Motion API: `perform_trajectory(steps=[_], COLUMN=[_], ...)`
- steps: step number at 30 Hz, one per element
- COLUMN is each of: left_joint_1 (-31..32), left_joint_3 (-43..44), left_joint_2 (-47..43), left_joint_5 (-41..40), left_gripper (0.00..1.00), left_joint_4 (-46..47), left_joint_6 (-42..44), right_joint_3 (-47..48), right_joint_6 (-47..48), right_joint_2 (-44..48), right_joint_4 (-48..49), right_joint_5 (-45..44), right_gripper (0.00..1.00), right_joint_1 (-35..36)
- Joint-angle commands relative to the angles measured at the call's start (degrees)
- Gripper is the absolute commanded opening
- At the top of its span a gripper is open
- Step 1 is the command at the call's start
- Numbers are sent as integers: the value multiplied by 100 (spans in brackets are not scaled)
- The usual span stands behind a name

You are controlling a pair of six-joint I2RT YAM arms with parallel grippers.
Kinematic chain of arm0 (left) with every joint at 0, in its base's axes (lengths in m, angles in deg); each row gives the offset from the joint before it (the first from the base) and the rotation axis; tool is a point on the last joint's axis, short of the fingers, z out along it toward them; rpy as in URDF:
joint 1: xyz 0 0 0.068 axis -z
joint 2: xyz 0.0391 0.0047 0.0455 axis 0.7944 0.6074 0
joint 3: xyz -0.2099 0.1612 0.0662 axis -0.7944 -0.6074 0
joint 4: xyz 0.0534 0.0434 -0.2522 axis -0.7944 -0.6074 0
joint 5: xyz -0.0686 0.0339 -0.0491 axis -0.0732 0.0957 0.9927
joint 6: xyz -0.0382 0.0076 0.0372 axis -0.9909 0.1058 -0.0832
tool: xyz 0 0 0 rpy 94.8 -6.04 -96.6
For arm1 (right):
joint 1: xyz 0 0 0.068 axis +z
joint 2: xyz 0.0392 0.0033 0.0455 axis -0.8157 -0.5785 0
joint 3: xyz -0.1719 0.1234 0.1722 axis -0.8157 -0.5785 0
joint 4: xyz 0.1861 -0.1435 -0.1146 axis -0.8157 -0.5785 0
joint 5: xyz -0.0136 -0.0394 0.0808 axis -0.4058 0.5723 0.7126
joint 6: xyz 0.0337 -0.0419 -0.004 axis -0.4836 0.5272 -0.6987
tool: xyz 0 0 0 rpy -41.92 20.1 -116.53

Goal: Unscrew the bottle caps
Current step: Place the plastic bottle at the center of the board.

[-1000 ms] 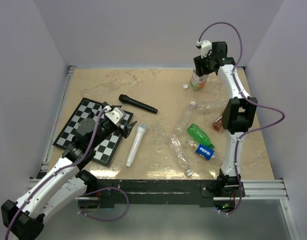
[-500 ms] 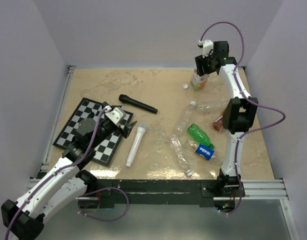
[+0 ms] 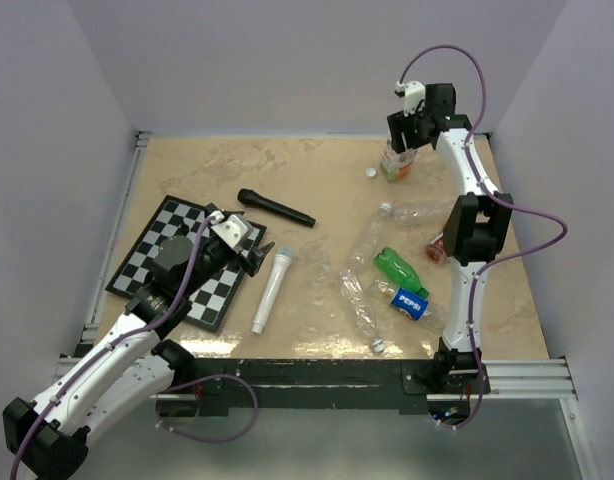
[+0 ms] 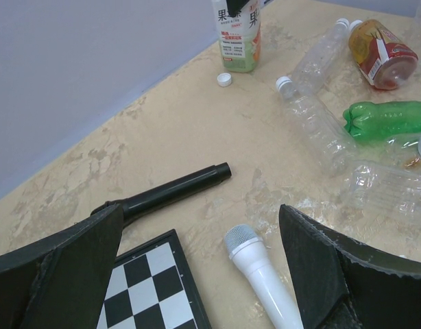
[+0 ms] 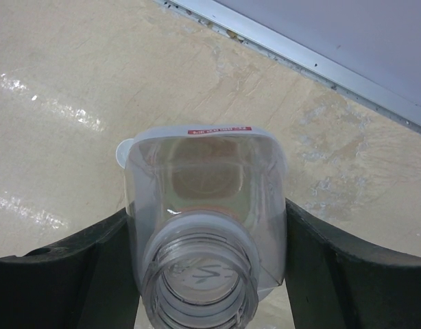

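My right gripper [image 3: 411,128] is at the far right of the table, opening around the upright square bottle [image 3: 393,162] with a green label. Its neck [image 5: 200,277] is open, with no cap on it. A loose white cap [image 3: 370,173] lies on the table just left of that bottle; it also shows in the left wrist view [image 4: 225,79]. Clear bottles lying at centre right carry white caps [image 3: 384,208] [image 3: 378,346]. My left gripper [image 3: 255,252] is open and empty over the checkerboard's right edge, beside the white microphone [image 4: 262,274].
A checkerboard [image 3: 172,262] lies at the left. A black microphone [image 3: 275,208] lies behind it. A green bottle [image 3: 395,265], a Pepsi bottle [image 3: 409,302] and a red-labelled bottle [image 3: 437,245] lie among the clear ones, close to the right arm.
My right gripper and the bottle in it shifted slightly right and then back left. The left arm has not moved.
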Motion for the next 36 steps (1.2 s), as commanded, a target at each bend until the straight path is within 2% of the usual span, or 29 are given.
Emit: perform_trajectory(steps=[1, 7, 13, 25, 36], left_joint_1=[-33, -33, -33, -33, -33], left_joint_3=[188, 205, 197, 197, 214], left_joint_2=[3, 3, -6, -15, -85], left_joint_5=[-10, -18, -18, -10, -168], left_gripper=[100, 100, 100, 100, 100], left_joint_4=[126, 126, 117, 117, 117], left_joint_6=[70, 79, 70, 70, -9], right_joint_3=[288, 323, 358, 112, -450], right_joint_6=[-86, -42, -60, -16, 28], right_joint_2=[13, 66, 189, 733, 1726], right_joint_4=[-34, -60, -60, 37, 116], right_joint_5=[171, 154, 189, 101, 145], right_gripper=[73, 83, 87, 92, 93], right_joint_1=[-17, -35, -26, -35, -88])
